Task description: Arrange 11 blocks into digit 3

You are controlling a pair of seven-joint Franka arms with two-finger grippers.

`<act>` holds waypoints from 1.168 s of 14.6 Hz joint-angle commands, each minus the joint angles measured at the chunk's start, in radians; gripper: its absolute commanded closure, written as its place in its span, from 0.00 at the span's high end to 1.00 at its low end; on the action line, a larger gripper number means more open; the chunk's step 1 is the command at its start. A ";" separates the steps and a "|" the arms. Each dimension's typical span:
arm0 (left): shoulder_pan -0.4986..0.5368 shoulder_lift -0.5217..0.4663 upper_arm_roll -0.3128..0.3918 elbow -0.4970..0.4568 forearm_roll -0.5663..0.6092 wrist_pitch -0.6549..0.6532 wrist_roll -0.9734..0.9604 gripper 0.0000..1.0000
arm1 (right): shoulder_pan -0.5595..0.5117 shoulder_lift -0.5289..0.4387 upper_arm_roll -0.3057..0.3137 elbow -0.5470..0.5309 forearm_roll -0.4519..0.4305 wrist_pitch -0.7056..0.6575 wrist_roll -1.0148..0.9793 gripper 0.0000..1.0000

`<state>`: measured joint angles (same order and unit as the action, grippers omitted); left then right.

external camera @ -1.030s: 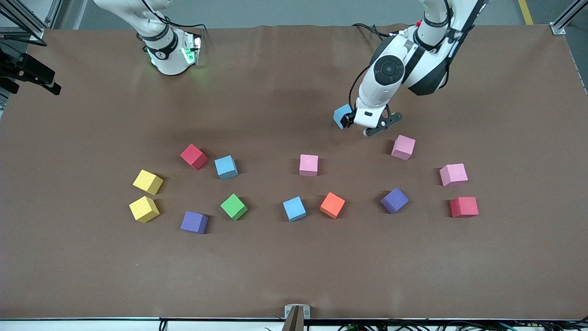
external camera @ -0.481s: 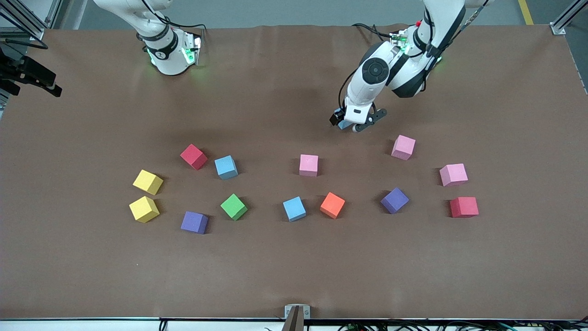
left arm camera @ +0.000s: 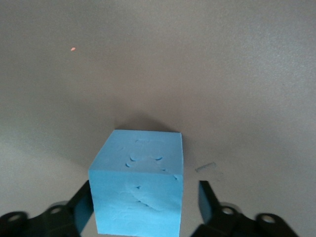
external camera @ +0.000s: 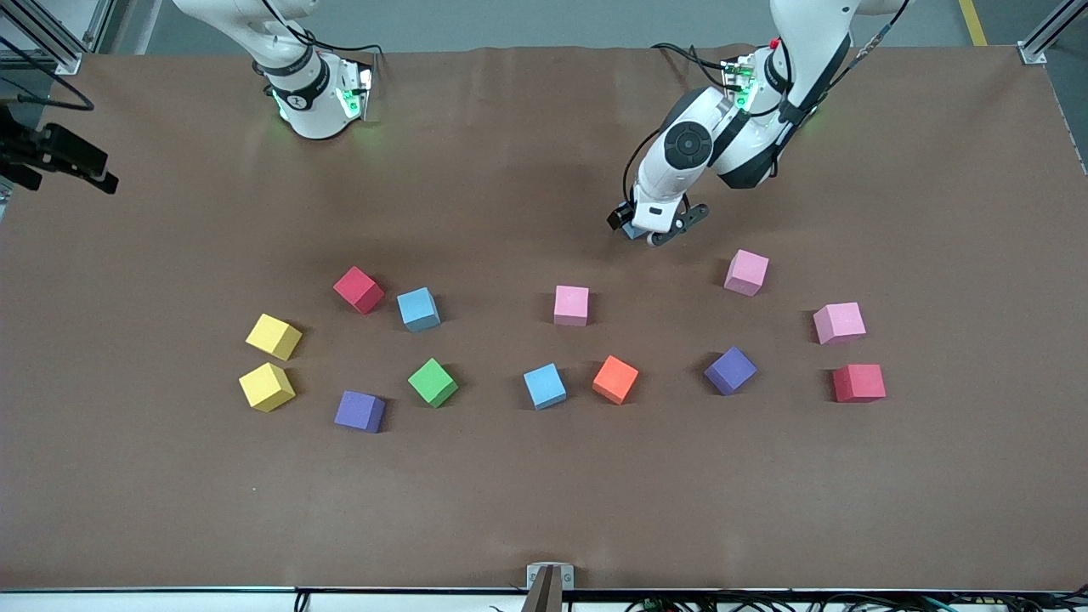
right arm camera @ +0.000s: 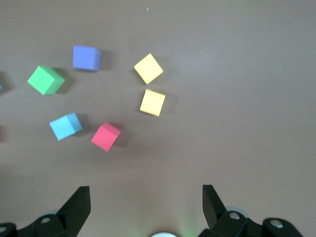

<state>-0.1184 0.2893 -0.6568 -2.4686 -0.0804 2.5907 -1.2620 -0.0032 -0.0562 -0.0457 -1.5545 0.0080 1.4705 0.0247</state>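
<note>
Front view: left gripper [external camera: 648,231] was down at table [external camera: 510,510]. Light blue block [external camera: 626,228] under it was mostly hidden, lying farther from camera than pink block [external camera: 571,305]. No digit begun.

Left wrist view: block sat on table between parted fingers [left arm camera: 81,203], gap at one side. Unclamped, probably lining up pickup.

Right wrist view: right gripper [right arm camera: 145,197] was wide, empty, moving high up near table's far left edge.

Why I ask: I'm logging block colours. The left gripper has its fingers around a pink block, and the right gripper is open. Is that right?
Not quite. The block between the fingers of the left gripper is light blue, not pink, as the left wrist view shows. The right gripper is indeed open.
</note>
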 commanded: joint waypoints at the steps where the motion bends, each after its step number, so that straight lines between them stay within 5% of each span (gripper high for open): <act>1: -0.009 0.013 -0.001 0.022 0.031 0.012 -0.013 0.35 | -0.006 0.032 -0.002 0.016 -0.029 0.051 -0.011 1.00; 3: -0.047 0.024 -0.001 0.063 0.037 0.012 -0.010 0.19 | -0.009 0.085 -0.002 0.017 -0.054 0.089 -0.009 1.00; 6: -0.125 0.068 0.000 0.161 0.133 -0.001 -0.002 0.19 | -0.018 0.127 -0.002 0.019 -0.062 0.126 -0.032 1.00; 10: -0.211 0.220 0.000 0.356 0.457 -0.153 -0.010 0.19 | -0.009 0.179 -0.002 0.017 -0.060 0.125 -0.026 1.00; 13: -0.272 0.319 0.006 0.502 0.481 -0.227 -0.013 0.19 | 0.035 0.213 0.004 0.002 -0.040 0.137 0.166 1.00; 17: -0.300 0.366 0.011 0.554 0.482 -0.235 -0.010 0.19 | 0.152 0.260 0.004 -0.051 -0.039 0.177 0.422 1.00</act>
<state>-0.4032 0.6318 -0.6505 -1.9533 0.3789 2.3846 -1.2761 0.1059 0.1871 -0.0378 -1.5766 -0.0335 1.6170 0.3674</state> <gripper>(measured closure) 0.392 0.000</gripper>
